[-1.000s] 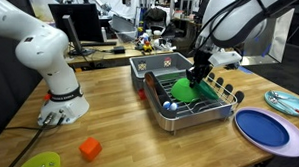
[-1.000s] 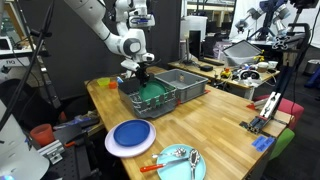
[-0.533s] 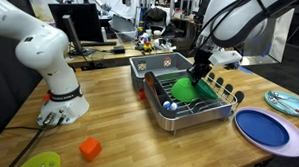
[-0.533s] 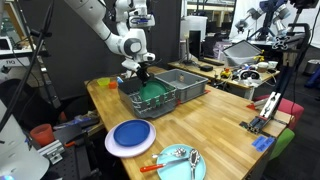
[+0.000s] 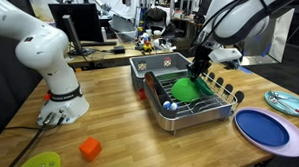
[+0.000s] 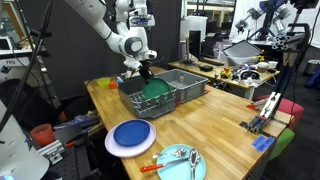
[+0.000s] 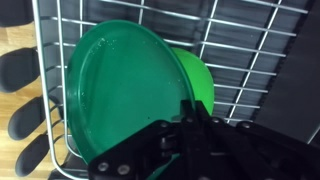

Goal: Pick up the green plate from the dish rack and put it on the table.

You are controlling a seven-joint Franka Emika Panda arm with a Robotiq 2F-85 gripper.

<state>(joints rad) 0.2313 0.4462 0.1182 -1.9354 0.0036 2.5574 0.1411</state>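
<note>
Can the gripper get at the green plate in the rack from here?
Yes: the gripper is already closed on the green plate's rim, with nothing above it. The bright green bowl sits close behind, so room looks tight.

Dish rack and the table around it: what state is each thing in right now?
green plate: tilted in the dish rack, not yet on the table.
green bowl: in the rack, partly hidden behind the plate.
pincer: down at the plate's rim; nearly shut, gripping it.
blue plate: flat on the larger lilac plate, empty.
lime plate: flat on the table.
</note>
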